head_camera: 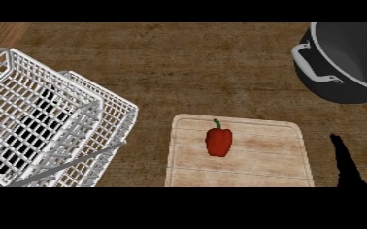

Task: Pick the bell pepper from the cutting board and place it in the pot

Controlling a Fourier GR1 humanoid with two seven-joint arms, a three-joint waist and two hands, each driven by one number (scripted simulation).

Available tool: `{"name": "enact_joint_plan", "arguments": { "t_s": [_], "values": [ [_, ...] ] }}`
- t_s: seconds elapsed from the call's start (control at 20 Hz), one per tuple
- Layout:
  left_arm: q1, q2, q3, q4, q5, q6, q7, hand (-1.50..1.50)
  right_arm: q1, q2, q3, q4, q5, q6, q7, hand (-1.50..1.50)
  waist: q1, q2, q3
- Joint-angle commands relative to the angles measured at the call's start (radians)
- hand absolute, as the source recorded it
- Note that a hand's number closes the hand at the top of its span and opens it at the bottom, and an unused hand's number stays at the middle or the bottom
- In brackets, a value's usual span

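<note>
Bell pepper (219,142) red, green stem, lying on cutting board (272,157); right hand (346,167) state unclear.

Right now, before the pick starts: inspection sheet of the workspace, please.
Surface: wooden counter, brown grain.
Job's things: red pepper lies on the cutting board, stem pointing away from the robot. The pot is at upper right, apart from the board and partly cut off by the view's edge. Nothing seen inside it.
Clutter: white wire dish rack at left, apart from the board.
Hands: right hand is a black sliver at the lower right edge, beside the board, away from the pepper. The left hand shows black through the wires of the dish rack.
Cables: nothing seen.
Surroundings: nothing seen beyond the counter.
</note>
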State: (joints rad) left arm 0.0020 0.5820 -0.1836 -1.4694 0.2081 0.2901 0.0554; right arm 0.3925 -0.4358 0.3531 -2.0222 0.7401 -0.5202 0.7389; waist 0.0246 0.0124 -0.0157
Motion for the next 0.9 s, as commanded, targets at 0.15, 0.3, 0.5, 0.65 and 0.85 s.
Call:
{"name": "enact_joint_plan", "arguments": {
  "t_s": [0.15, 0.3, 0.5, 0.65, 0.85],
  "values": [
    [-0.038, -0.004, -0.007, -0.004, -0.004, -0.018, 0.001, 0.00, -0.133, 0.038, 0.119, -0.058, 0.049, 0.382, 0.412, -1.50, 0.044, 0.008, 0.004],
    [-0.053, -0.027, -0.015, -0.001, -0.006, -0.012, 0.008, 0.00, -0.217, 0.111, 0.169, -0.063, 0.021, 0.513, 0.568, -1.50, 0.040, 0.003, 0.006],
    [-0.049, -0.009, -0.004, -0.018, -0.018, -0.001, 0.029, 0.00, -0.365, 0.215, 0.151, -0.005, -0.022, 0.623, 0.695, -1.50, 0.048, -0.001, 0.010],
    [-0.044, -0.040, -0.032, -0.006, -0.031, 0.001, 0.027, 0.00, -0.442, 0.272, 0.151, 0.042, -0.032, 0.691, 0.746, -1.50, 0.026, -0.004, 0.010],
    [-0.064, -0.008, 0.000, 0.002, -0.016, -0.022, 0.050, 0.00, -0.539, 0.366, 0.097, 0.182, -0.017, 0.721, 0.748, -1.50, 0.021, -0.003, 0.011]
  ]
}}
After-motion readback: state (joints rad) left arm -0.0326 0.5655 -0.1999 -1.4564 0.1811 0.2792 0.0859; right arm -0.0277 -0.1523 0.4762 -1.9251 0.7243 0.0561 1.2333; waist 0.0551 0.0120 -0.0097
